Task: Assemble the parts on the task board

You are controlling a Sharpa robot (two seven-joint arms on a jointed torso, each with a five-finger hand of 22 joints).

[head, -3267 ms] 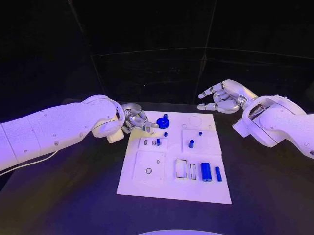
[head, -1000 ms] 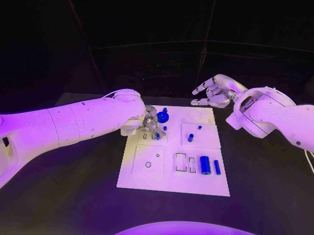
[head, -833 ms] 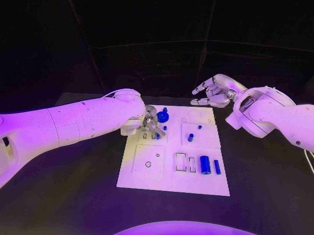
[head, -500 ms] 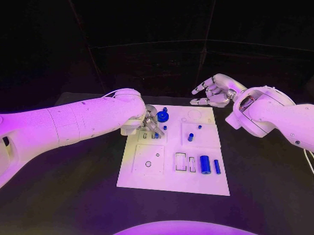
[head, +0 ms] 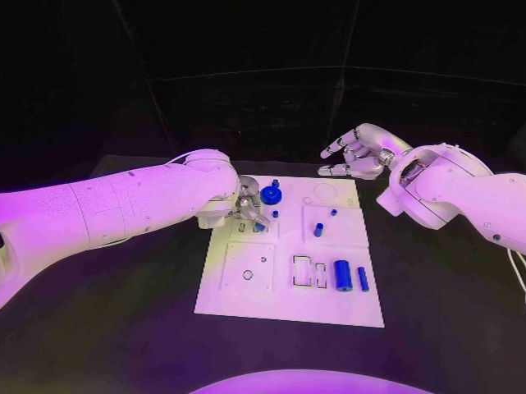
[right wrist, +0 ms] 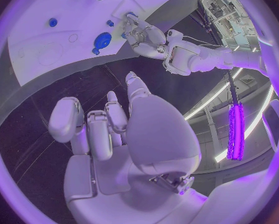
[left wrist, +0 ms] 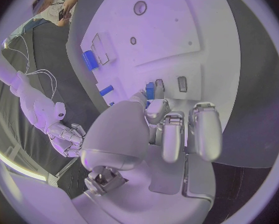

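Looking down from the head view, the board (head: 289, 308) sat mid-table (head: 452, 328) with wide bare table on both sides and along its near edge, so plenty of room to move there. The left hand (head: 246, 210) was down over the board's far-left corner, fingers curled in close together right at a small blue peg (head: 259, 227) by the little slots. From the left wrist view the fingers (left wrist: 176, 134) hung bunched above that peg (left wrist: 149, 90), but I honestly couldn't tell if they were pinching it or just touching it. The right hand (head: 358, 156) floated past the board's far-right corner, off the board, fingers spread and gently curved, holding nothing; same story in the right wrist view (right wrist: 108, 129). Parts on the board: a round blue knob (head: 271, 194) near the far edge just beside the left hand, two small pegs (head: 318, 230) in the right-hand middle block, and a fat cylinder (head: 342, 277) with a thin bar (head: 362, 279) next to it close to the near-right side, beside some rectangular slots (head: 300, 272). The near-left plate (head: 249, 267) just had a small hole and a larger one. The near half of the board was uncrowded, both hands well apart from each other.
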